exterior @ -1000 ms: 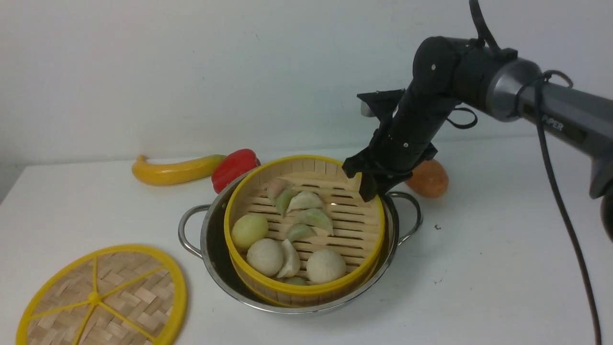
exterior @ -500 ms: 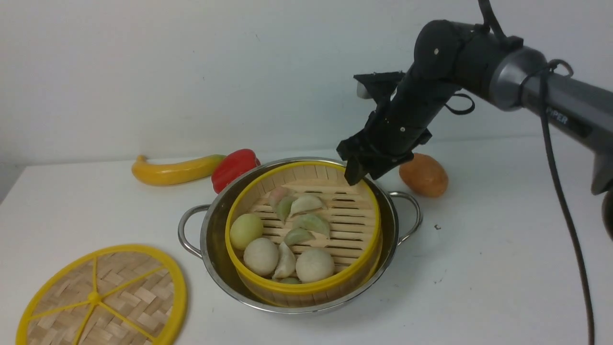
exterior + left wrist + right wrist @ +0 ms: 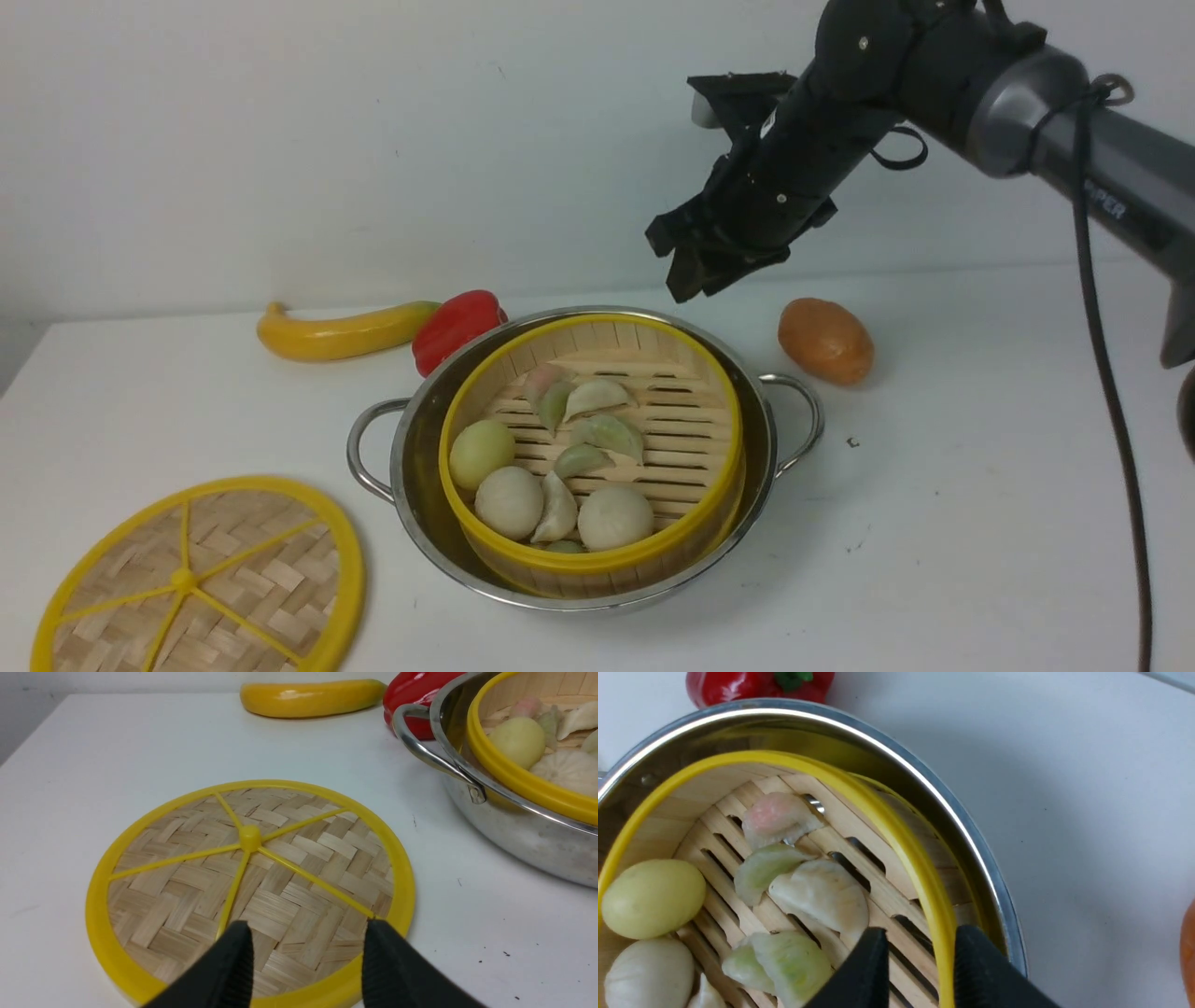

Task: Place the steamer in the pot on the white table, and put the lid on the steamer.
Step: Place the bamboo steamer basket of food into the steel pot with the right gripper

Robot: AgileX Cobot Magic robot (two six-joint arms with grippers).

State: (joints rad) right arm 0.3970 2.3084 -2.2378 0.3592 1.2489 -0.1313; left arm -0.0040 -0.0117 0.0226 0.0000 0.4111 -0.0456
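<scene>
The steamer [image 3: 691, 420], a bamboo basket with yellow rims and toy buns and dumplings inside, sits in the shiny steel pot [image 3: 415, 495] on the white table [image 3: 934, 523]. My right gripper [image 3: 686, 280] hangs open in the air above the steamer's far rim, holding nothing. In the right wrist view the yellow rim [image 3: 920, 868] shows far below between the right gripper's [image 3: 920, 935] spread fingers. The lid [image 3: 201, 579], a flat woven disc with yellow spokes, lies on the table at the front left. My left gripper [image 3: 306, 926] stands open over the lid's [image 3: 247, 858] near edge.
Behind the pot lie a yellow squash [image 3: 341, 331] and a red pepper [image 3: 457, 327]. An orange potato [image 3: 826, 341] rests on the table to the right of the pot's right handle [image 3: 803, 420], below my right arm.
My right gripper has let go of the steamer's far rim and risen up and back. The steamer has settled lower and level in the pot. The lid has not moved.
</scene>
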